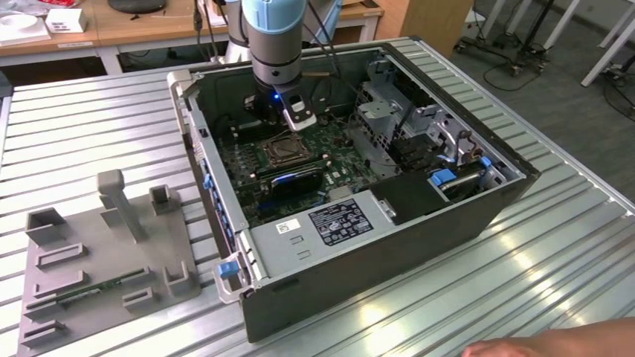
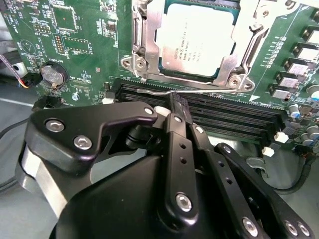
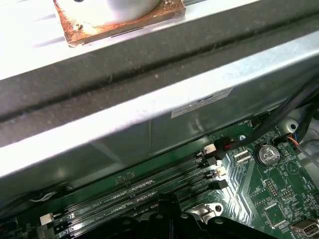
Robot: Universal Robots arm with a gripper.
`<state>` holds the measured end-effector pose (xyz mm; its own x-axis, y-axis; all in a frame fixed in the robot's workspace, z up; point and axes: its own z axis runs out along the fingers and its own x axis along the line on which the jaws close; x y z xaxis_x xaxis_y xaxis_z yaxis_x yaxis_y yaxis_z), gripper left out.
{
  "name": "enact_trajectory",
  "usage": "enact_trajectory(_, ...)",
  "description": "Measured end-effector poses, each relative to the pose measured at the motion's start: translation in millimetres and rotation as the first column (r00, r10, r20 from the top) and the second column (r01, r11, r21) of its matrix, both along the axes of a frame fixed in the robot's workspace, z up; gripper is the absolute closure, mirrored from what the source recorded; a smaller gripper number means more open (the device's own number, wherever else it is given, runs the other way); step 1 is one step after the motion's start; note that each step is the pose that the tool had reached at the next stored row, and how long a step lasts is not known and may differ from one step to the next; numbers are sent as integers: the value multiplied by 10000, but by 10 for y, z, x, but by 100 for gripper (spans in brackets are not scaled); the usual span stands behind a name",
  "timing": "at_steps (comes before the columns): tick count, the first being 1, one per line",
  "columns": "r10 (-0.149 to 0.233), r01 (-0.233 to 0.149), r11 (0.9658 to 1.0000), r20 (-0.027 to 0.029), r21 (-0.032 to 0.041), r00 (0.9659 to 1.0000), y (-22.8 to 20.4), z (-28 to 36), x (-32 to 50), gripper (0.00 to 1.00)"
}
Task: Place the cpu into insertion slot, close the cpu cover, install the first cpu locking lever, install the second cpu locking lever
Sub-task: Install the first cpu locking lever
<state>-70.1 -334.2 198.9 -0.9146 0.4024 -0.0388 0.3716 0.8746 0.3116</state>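
The small flat silver-grey cpu (image 2: pixel 195 40) sits seated under the thin silver cpu cover (image 2: pixel 144 47). The black end effector (image 2: pixel 175 105), clenched, meets the thin steel-wire locking lever (image 2: pixel 214 90), at 12 o'clock of the dark square insertion slot (image 1: pixel 282 151) in the exterior view. The lever is probably springy and slippery, best worked near its free end.

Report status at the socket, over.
Gripper shut, tip by a locking lever. Cpu seated, cpu cover down. Memory slots close alongside.

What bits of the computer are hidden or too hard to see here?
cpu: cut off by the second wrist view's edge.
insertion slot: too small in the exterior view; cpu cover and cpu hide it in the second wrist view.
wire lever: the gripper hides whether they touch.
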Motion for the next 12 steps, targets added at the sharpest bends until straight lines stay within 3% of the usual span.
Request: enact_trajectory(12,-1,1,10000,9,-6,10000,-25,-7,4,89)
